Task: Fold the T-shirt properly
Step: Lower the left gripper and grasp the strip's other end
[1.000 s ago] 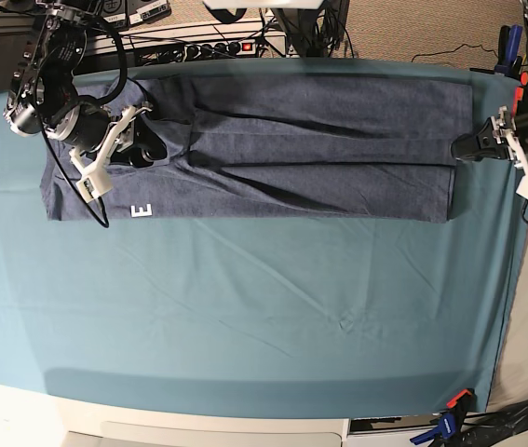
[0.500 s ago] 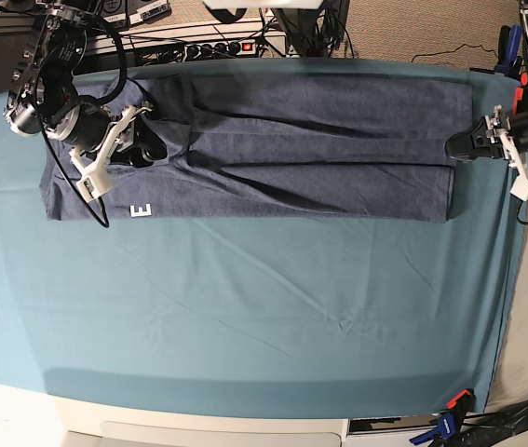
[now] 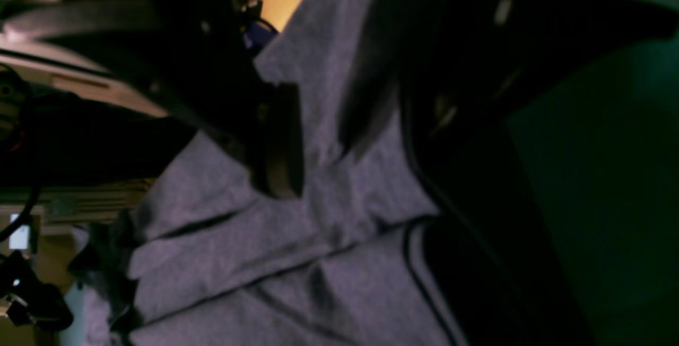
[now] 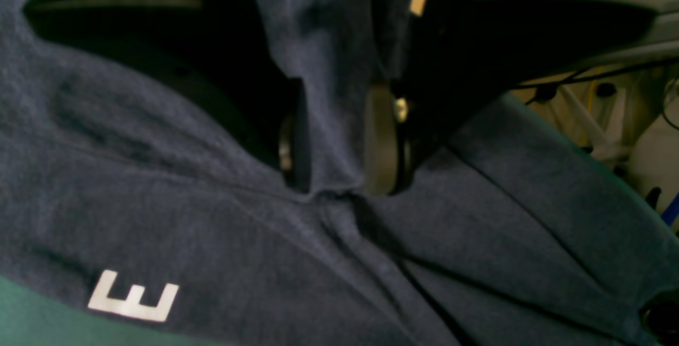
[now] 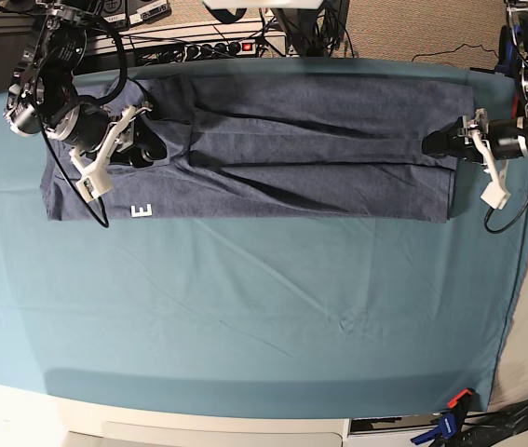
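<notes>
Both ends mattered: my right gripper [image 4: 339, 139] was part open over a T-shirt [image 5: 291, 149] fold at one end of its long axis, my left gripper [image 5: 434, 145] gaped at the opposite hem.

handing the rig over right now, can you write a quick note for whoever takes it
Right gripper: part open over a ridge of the heathered slate-blue cotton T-shirt, near its end with the white letter E.
Left gripper: open, at the shirt's opposite end, above the cloth with nothing between its fingers.
Shirt: a long band along the far side of the teal table cloth, already folded lengthwise, with some creases.
Left to do: close the left gripper on its end, then fold the band crosswise and smooth it.
</notes>
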Robot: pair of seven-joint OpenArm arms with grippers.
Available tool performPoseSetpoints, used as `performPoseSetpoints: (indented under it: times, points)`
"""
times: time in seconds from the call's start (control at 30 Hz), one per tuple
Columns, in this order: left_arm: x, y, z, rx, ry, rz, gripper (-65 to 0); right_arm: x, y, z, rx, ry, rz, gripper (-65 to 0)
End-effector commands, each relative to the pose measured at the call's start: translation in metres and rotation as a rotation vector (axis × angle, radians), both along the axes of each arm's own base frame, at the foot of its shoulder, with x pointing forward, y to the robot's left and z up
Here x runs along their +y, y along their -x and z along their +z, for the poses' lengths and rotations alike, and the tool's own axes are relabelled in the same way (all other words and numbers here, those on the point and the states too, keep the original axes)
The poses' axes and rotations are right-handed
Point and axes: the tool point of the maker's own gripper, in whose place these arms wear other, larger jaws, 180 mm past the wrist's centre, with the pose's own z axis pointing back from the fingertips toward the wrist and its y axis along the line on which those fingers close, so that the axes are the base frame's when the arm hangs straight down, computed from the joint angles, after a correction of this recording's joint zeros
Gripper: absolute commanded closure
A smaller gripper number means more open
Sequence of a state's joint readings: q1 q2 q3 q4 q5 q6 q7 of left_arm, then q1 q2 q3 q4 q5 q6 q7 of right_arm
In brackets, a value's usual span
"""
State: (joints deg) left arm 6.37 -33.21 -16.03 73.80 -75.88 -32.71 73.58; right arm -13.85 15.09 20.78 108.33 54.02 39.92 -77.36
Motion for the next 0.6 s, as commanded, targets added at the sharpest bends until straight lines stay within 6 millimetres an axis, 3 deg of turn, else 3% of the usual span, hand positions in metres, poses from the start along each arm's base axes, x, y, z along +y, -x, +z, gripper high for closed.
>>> performPoseSetpoints:
  times: [0.0, 0.57]
  points:
    - [0.0108, 0.0138, -0.0096, 0.063, -0.076, -0.040, -27.1, 0.0007, -0.0059, 0.0107, -0.042, -0.016, 0.003, -18.7]
    - [0.0036, 0.0075, -0.0074, 0.037, -0.045, -0.020, -27.1, 0.0008, -0.0061, 0.0109, -0.043, -0.017, 0.003, -18.7]
